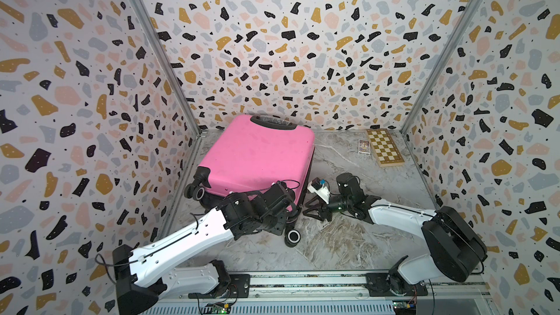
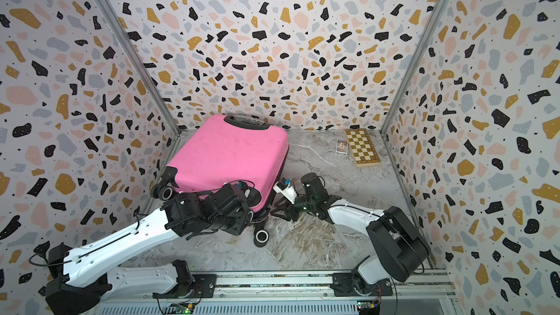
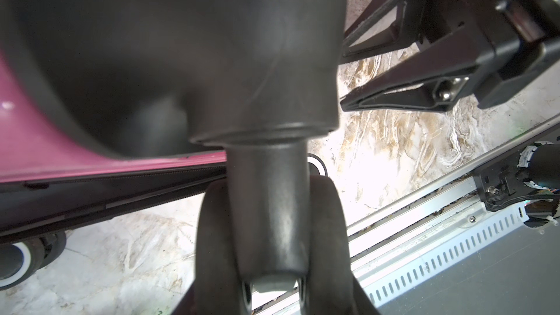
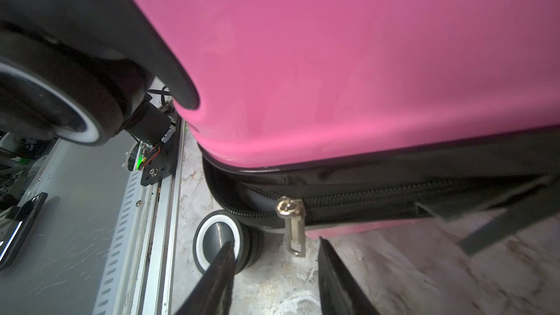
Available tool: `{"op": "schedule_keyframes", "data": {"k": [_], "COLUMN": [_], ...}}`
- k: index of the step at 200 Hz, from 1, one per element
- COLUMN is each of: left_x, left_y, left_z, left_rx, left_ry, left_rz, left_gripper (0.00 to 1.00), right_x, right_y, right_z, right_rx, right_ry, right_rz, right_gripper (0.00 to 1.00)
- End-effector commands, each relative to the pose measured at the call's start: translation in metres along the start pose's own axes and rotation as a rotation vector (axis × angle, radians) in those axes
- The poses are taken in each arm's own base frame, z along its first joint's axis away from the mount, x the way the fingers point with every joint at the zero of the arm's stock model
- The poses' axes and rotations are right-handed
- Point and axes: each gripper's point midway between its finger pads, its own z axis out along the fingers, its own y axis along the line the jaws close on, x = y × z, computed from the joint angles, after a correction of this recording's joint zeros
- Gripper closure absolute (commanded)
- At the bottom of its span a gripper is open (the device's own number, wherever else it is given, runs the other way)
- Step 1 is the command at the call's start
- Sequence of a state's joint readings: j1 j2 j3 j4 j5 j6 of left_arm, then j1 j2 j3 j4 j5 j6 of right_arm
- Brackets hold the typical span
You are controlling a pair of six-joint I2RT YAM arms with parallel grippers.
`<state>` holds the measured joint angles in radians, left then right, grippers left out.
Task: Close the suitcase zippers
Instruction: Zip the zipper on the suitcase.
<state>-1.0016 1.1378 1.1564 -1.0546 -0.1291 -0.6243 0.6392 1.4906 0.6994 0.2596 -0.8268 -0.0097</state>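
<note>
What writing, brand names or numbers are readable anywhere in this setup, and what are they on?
Nothing is legible, so there is no text to quote.
Small printed box beside the chessboard: print too small and blurred to read.
Suitcase and zipper pull: no lettering visible.

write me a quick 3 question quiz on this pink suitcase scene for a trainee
1. True or false: the right gripper grips the silver metal zipper pull.
2. What lies beside the wooden chessboard? A) small printed box B) mug C) ball
3. Fill in: from that pull toward the black-and-white wheel, the black zipper band of the bright pink hard-shell suitcase is ____.
Key: 1 false, its jaws stand open, the pull untouched between them; 2 A; 3 open.
</note>
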Motion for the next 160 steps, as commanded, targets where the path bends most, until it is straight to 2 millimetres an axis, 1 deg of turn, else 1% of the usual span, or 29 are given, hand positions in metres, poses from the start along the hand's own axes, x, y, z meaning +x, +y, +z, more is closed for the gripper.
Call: {"op": "schedule_keyframes", "data": {"k": [1, 25, 47, 66, 90, 130, 160], "left_x": [-0.029, -0.029, -0.03, -0.031, -0.032, -0.035, -0.036], "left_y": [-0.008, -0.009, -0.01, -0.011, -0.012, -0.018, -0.02], "left_z": [-0.026, -0.026, -0.026, -0.026, -0.027, -0.03, -0.03], "left_rx": [0.054, 0.06, 0.061, 0.065, 0.072, 0.104, 0.11], "left_ry": [-0.144, -0.145, -0.145, -0.146, -0.15, -0.163, -0.165], "left_rz": [-0.006, -0.005, -0.006, -0.007, -0.003, -0.004, -0.001], "left_gripper": [0.84, 0.84, 0.84, 0.84, 0.84, 0.84, 0.84], "right_x": [-0.013, -0.011, -0.01, -0.009, -0.006, -0.001, -0.002], "right_y": [0.004, -0.001, 0.002, 0.004, 0.001, -0.003, -0.003], "right_z": [0.0, 0.004, 0.007, 0.008, 0.01, 0.014, 0.016], "right_rx": [-0.058, -0.059, -0.096, -0.117, -0.104, -0.103, -0.108], "right_ry": [-0.015, -0.006, 0.005, 0.004, 0.011, 0.022, 0.019], "right_rz": [-0.038, -0.034, -0.022, -0.023, -0.016, 0.008, 0.011], "right_gripper": [0.53, 0.52, 0.52, 0.54, 0.57, 0.57, 0.58]}}
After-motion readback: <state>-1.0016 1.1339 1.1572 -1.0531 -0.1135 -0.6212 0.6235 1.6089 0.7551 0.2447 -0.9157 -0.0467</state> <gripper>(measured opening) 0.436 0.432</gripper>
